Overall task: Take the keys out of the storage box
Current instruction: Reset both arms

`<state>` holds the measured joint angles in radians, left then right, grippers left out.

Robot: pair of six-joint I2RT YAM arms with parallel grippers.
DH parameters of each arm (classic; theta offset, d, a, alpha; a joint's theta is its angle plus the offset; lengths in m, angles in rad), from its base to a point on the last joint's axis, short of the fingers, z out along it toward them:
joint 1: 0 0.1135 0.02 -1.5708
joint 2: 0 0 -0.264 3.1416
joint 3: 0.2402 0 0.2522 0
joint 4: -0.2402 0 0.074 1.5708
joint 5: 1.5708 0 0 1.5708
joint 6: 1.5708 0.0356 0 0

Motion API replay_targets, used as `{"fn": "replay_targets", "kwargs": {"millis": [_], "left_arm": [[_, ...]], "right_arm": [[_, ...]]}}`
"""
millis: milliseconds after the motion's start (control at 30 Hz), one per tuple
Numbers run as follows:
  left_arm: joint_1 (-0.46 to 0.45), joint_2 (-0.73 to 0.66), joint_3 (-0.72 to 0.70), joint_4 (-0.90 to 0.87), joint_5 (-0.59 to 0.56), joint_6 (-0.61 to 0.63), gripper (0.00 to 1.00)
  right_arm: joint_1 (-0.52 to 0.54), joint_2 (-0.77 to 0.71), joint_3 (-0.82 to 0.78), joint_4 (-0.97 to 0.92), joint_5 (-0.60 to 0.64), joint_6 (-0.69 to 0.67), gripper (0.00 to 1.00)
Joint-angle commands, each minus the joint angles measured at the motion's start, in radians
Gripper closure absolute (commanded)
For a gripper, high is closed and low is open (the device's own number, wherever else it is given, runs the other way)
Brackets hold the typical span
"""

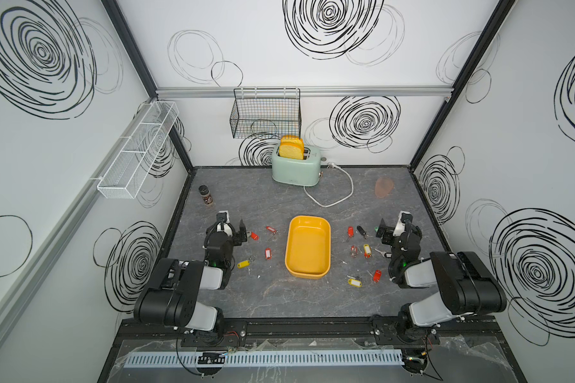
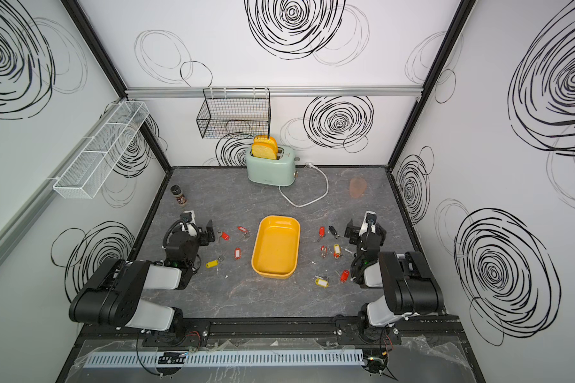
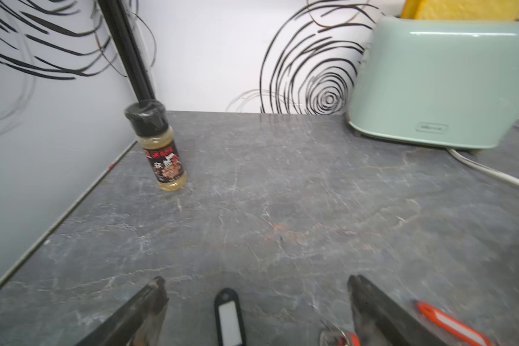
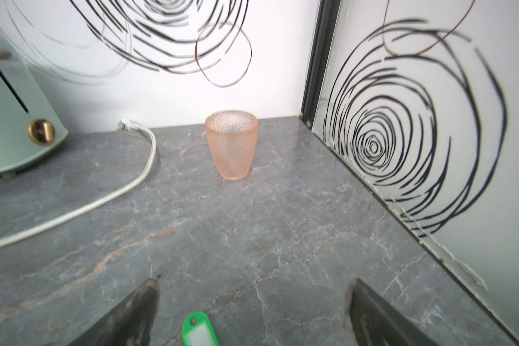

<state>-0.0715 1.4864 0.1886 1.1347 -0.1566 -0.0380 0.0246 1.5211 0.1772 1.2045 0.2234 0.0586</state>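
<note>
1. The storage box (image 1: 307, 247) sat in the middle of the table (image 1: 273, 298).
2. The keys (image 1: 268, 253) lay scattered on the table (mostly red and yellow tags), flanking the box toward the left and right edges.
3. The left gripper (image 3: 256, 287) stood with jaws wide apart, a black-tagged key (image 3: 229, 317) lying between them.
4. The right gripper (image 4: 253, 284) was likewise spread, straddling a green-tagged key (image 4: 200, 329).

A: Back of the table?
B: Mint toaster (image 1: 296, 169) holding bread slices (image 1: 291, 148), white cord (image 1: 342, 192) looped beside it; pink cup (image 1: 383, 187) right, upright spice jar (image 1: 206, 195) left.
A: Walls?
B: Black wire basket (image 1: 264, 114); white mesh basket (image 1: 136, 152).
</note>
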Motion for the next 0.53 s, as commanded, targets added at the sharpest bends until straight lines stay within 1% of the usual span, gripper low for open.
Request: {"fn": "replay_targets", "kwargs": {"millis": [0,33,100,167,233,267,333,367,500], "left_arm": [[-0.003,0.011,0.004,0.227,-0.012,0.027,0.02],[-0.004,0.010,0.003,0.226,-0.011,0.027,0.02],[0.002,0.010,0.003,0.223,0.001,0.023,0.02],[0.004,0.008,0.004,0.223,0.005,0.021,0.02],[0.003,0.010,0.003,0.224,0.003,0.023,0.02],[0.003,0.012,0.005,0.223,0.000,0.023,0.02],[-0.002,0.011,0.005,0.220,-0.007,0.027,0.02],[-0.002,0.011,0.008,0.217,-0.008,0.026,0.02],[-0.012,0.002,-0.002,0.223,-0.029,0.029,0.02]], "right_arm": [[0.003,0.014,-0.006,0.159,-0.040,-0.017,0.01],[0.004,0.013,-0.004,0.157,-0.048,-0.023,0.01],[-0.004,-0.017,0.018,0.063,-0.072,-0.023,0.01],[-0.003,-0.006,0.011,0.099,-0.069,-0.026,0.01],[-0.002,-0.006,0.017,0.078,-0.086,-0.033,0.01],[-0.005,0.005,0.024,0.087,-0.119,-0.043,0.01],[-0.036,0.003,0.052,0.019,-0.225,-0.048,0.01],[-0.042,0.009,0.050,0.029,-0.246,-0.049,0.01],[-0.041,-0.006,0.034,0.046,-0.252,-0.051,0.01]]}}
